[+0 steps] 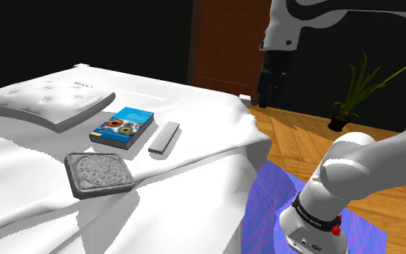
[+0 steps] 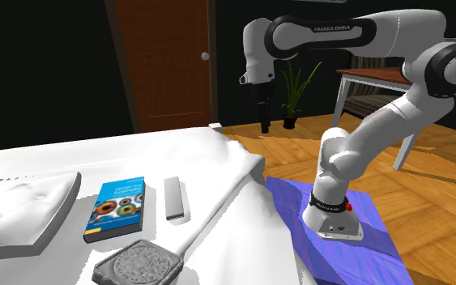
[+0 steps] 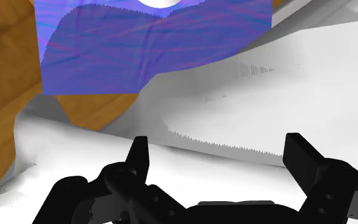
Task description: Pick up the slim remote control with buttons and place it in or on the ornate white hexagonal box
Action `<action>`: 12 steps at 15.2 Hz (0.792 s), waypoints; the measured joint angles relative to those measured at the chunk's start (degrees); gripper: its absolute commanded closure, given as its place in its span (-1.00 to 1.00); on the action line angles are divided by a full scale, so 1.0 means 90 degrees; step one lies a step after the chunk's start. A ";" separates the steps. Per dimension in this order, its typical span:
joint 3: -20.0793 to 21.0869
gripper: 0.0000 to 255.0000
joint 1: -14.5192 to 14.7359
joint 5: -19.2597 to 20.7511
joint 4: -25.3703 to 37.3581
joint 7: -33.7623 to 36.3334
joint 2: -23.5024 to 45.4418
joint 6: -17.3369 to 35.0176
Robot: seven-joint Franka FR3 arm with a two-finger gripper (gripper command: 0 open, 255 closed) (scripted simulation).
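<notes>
hovering with jaws spread wide, empty, high over bed (image 1: 194,189) edge; best to descend onto slim remote (image 1: 164,137), closing across narrow sides, avoiding book (image 1: 123,127).

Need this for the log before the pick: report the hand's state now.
Hand: open, holding nothing.
</notes>
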State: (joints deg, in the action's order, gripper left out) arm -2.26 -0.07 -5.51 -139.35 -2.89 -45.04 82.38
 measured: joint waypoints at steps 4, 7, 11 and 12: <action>0.0317 -1.00 -0.0005 -0.0227 -0.0064 0.0504 0.0203 0.0387; 0.0737 -1.00 -0.0023 -0.0493 -0.0181 0.1196 0.0447 0.0924; 0.1313 -1.00 -0.0069 -0.0762 -0.0102 0.2145 0.1103 0.1748; 0.1479 -1.00 -0.0074 -0.0822 -0.0058 0.2415 0.1284 0.1951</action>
State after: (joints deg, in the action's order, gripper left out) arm 11.05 -0.74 -12.91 -139.88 18.84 -33.49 99.94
